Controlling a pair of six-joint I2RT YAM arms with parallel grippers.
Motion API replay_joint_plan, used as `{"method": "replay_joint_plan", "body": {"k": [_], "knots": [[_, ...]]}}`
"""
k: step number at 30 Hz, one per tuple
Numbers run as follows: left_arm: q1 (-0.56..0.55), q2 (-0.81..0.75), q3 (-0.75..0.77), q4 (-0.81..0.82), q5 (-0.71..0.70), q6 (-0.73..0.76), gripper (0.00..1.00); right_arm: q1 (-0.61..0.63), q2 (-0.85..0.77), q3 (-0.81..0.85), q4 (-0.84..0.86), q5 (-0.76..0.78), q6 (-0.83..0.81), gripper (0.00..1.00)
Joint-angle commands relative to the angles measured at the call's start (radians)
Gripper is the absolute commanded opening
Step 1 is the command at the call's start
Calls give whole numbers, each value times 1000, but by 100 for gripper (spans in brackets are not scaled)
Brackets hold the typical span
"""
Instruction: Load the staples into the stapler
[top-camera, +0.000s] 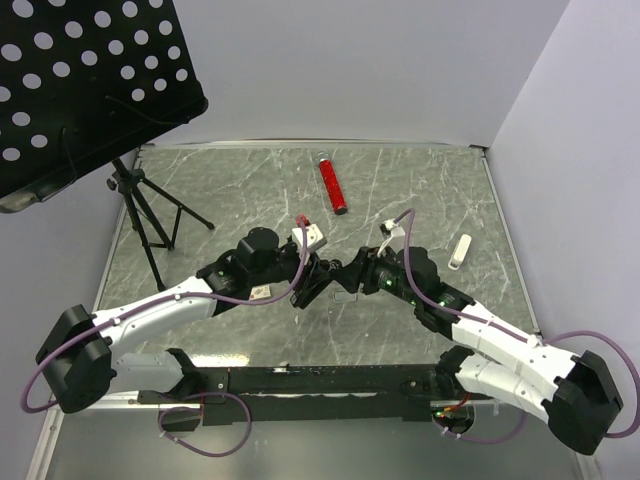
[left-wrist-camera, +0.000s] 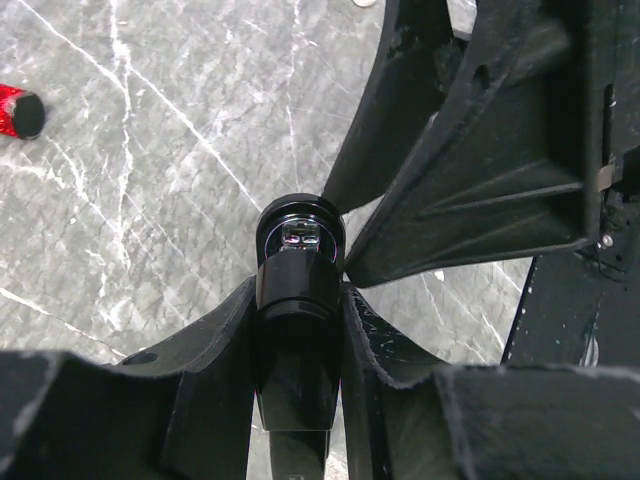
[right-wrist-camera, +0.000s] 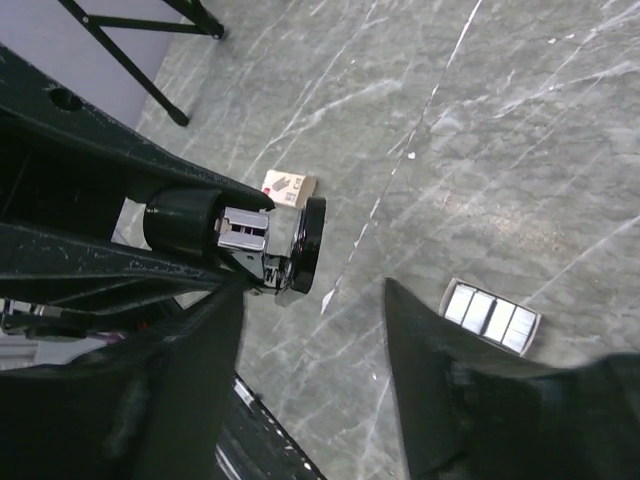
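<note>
stapler (left-wrist-camera: 298, 300): stiff, clamped in my left jaws | staples (right-wrist-camera: 490, 315): likely light, brittle strip, pinch long edges | my right jaws apart

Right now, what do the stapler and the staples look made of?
The stapler looks like glossy black plastic, going by its highlights, with a bright metal part at its end. The staples seem to be bare silver-grey metal: a flat strip glinting in segments.
</note>
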Motion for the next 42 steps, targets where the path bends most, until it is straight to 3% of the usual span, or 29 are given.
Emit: {"method": "replay_joint_plan", "body": {"k": [1,5,19,22,23,27,31,42], "knots": [[-8,-61,19,133,12,-38,1,7,21,48,60,44,49,57],[-9,-72,22,140,1,-40,1,8,16,33,69,67,63,45],[-28,-58,36,186,27,-51,1,7,85,50,153,7,130,42],[-28,-69,36,186,16,-42,1,7,81,50,150,15,138,32],[-28,-72,38,182,6,-38,1,7,78,42,150,25,145,21],[-28,-112,28,168,-48,-37,1,-13,35,39,127,56,177,0],[-28,-192,-8,179,-158,-43,1,-81,-28,33,83,68,237,0],[-5,-445,-160,205,-422,-124,1,-383,-169,39,113,-89,403,0]]}}
